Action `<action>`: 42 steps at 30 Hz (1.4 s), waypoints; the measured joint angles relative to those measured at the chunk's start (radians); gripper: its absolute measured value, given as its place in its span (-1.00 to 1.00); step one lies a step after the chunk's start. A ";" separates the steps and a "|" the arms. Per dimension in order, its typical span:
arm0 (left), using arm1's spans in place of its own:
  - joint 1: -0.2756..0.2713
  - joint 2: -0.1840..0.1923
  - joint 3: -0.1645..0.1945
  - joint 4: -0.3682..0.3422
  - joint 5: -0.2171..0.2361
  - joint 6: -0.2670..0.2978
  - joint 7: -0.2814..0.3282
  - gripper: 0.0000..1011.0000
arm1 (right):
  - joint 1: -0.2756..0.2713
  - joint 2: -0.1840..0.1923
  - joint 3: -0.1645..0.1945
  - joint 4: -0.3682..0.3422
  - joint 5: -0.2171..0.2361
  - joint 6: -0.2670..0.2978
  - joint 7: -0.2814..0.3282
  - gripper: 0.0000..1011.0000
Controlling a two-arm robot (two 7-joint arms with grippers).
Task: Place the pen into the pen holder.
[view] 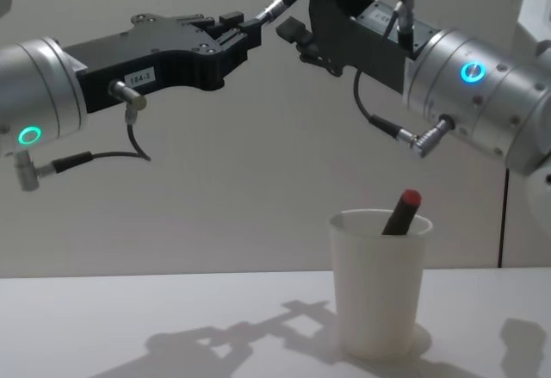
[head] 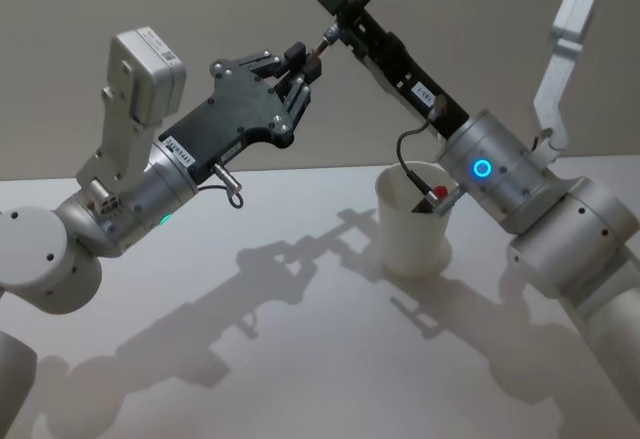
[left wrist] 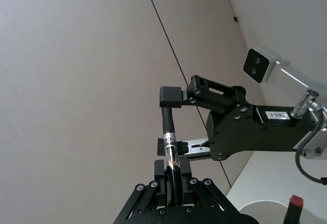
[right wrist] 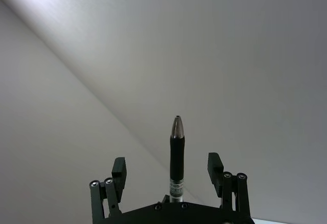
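Black pen (left wrist: 169, 152) spans both grippers at upper centre: left gripper (head: 303, 67) clamps its end, right gripper (right wrist: 168, 175) stands wide around it, likely mid-handover above the cup (head: 411, 221).

Both arms: silver cylindrical joints, black screw-studded linkage grippers. Left gripper (head: 308, 62), upper centre of the head frame, white label; right gripper (head: 345, 14), upper centre-right. Blue ring light, thin black cables at wrists.
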 joint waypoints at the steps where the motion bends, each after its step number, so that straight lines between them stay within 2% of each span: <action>1: 0.002 0.002 -0.001 -0.002 -0.001 0.000 0.001 -0.67 | 0.000 0.000 -0.001 0.000 -0.005 -0.003 -0.004 0.98; 9: 0.010 0.008 -0.003 -0.010 -0.003 0.002 0.004 -0.67 | -0.001 0.000 -0.008 0.005 -0.047 -0.039 -0.053 0.98; 17: 0.017 0.013 -0.004 -0.017 -0.005 0.004 0.007 -0.67 | -0.005 0.001 -0.012 0.006 -0.055 -0.054 -0.073 0.98; 42: 0.015 0.008 -0.001 -0.016 0.008 0.012 0.014 -0.67 | -0.005 0.000 -0.016 0.003 -0.001 -0.050 -0.076 0.98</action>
